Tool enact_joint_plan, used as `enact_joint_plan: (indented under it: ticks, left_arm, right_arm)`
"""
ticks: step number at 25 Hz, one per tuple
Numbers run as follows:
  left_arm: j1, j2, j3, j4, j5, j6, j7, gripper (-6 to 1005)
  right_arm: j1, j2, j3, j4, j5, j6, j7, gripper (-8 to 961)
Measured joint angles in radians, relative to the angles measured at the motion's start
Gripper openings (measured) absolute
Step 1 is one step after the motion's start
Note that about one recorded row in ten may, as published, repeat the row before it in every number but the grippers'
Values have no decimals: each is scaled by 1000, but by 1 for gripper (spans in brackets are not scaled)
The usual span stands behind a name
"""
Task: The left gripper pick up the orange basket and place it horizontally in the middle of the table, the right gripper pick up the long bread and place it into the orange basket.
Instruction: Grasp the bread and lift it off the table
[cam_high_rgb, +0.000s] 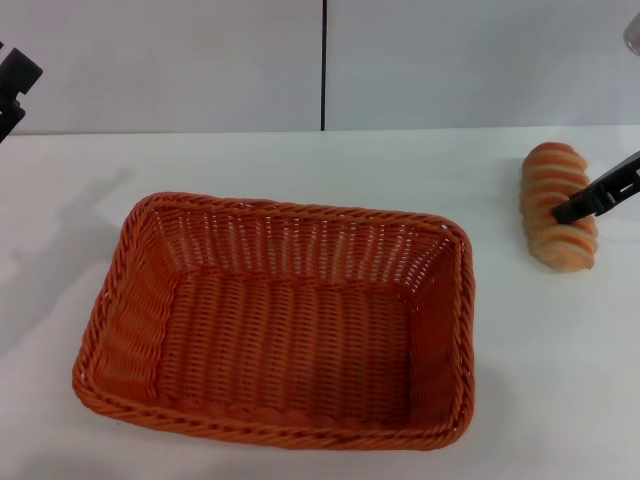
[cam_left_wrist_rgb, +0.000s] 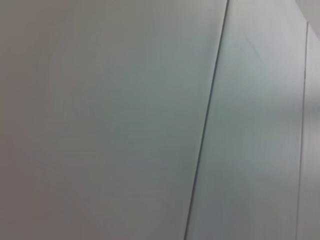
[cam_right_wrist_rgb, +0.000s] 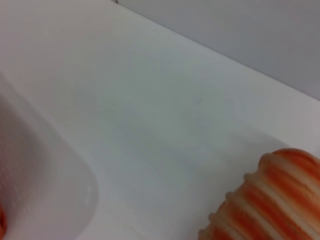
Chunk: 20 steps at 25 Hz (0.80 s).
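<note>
Mid-worktop sits the orange basket, lying flat, so that part looks done. Left gripper parked far left, open. Right gripper over the long bread w/ nothing lifted; can't tell if clenched. Bread not yet in.

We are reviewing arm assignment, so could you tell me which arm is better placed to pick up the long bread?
The right: its end effector is at the long bread, while the left end effector is raised far across the table.
</note>
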Motion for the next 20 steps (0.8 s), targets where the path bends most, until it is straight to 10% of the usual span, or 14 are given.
enact_joint_plan:
  ticks: [20]
  left_arm:
    - [-6,0,0,0,1,22,-9,698]
  right_arm:
    - [-45,5,10,-80,7,-41,-12,138]
